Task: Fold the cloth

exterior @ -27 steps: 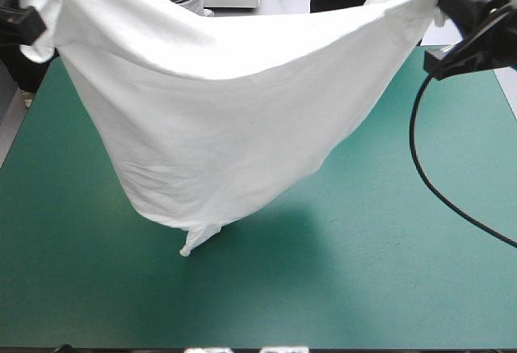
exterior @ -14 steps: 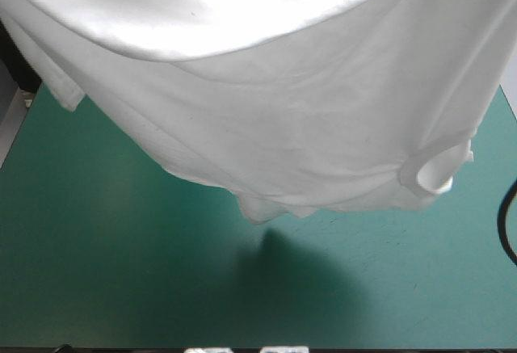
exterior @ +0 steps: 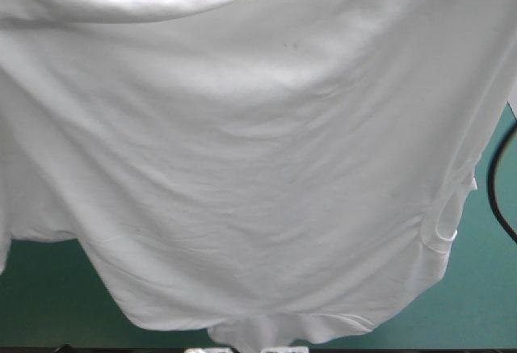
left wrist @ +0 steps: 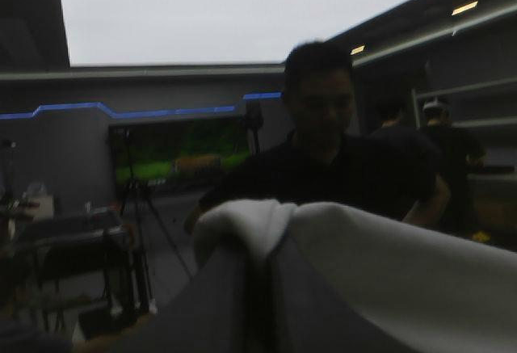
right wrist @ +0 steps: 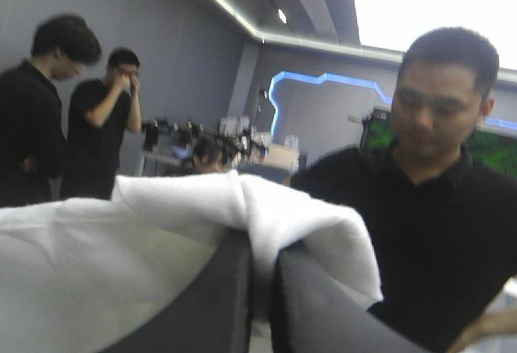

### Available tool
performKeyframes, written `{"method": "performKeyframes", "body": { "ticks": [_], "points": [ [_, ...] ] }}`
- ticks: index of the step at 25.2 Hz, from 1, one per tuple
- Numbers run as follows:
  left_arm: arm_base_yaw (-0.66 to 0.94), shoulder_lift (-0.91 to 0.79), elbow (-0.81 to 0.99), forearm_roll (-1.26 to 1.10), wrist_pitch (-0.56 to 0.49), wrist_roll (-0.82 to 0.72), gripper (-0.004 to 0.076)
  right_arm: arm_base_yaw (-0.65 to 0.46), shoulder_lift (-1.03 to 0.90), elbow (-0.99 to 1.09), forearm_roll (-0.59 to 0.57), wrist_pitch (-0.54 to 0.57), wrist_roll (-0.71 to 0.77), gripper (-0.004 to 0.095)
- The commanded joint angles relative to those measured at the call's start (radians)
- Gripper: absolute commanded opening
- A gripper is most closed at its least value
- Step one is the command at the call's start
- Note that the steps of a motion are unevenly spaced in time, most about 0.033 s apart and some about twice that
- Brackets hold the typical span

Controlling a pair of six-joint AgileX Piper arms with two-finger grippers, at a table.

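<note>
1. T-shirt [exterior: 242, 167] is lifted, hanging spread over the surface [exterior: 485, 304]; teal-green shows only near-left and right.
2. Left gripper [left wrist: 260, 246] clamped on a bunched T-shirt edge.
3. Right gripper [right wrist: 262, 244] clamped on the T-shirt too.

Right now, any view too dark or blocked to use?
High view: mostly blocked, the T-shirt hangs across it, evenly lit with soft crease shadows; the cover shows only at the near corners and right edge, shaded on the left. Left wrist view: dim and backlit, left gripper a dark shape shut on the T-shirt. Right wrist view: well lit, right gripper shut on the T-shirt.
</note>
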Motion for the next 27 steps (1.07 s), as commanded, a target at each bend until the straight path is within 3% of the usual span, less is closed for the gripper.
{"method": "performKeyframes", "body": {
  "ticks": [1,5,13,18,20,24,27],
  "points": [
    [-0.001,0.078,0.083,0.187,0.014,-0.094,-0.0017,0.0,0.04,0.099,-0.084,-0.007,0.065,-0.0017],
    [-0.001,0.199,0.163,0.322,0.014,-0.123,-0.0017,0.0,0.083,0.28,-0.113,0.006,0.131,-0.0017],
    [0.019,0.469,0.169,0.276,0.016,-0.126,-0.0017,-0.002,0.183,0.623,-0.113,-0.031,0.135,-0.0018],
    [0.07,0.623,0.169,0.157,0.112,-0.133,-0.0017,-0.009,0.318,0.764,-0.112,-0.103,0.141,-0.0017],
    [0.082,0.658,0.169,0.148,0.138,-0.154,-0.0017,-0.03,0.381,0.767,-0.083,-0.12,0.185,-0.0018],
    [0.134,0.767,0.169,0.139,0.191,-0.188,-0.0017,-0.141,0.58,0.756,0.135,-0.187,0.121,-0.0017],
    [0.155,0.831,0.169,0.135,0.18,-0.188,-0.0017,-0.169,0.656,0.723,0.156,-0.208,0.097,-0.0017]
  ]
}}
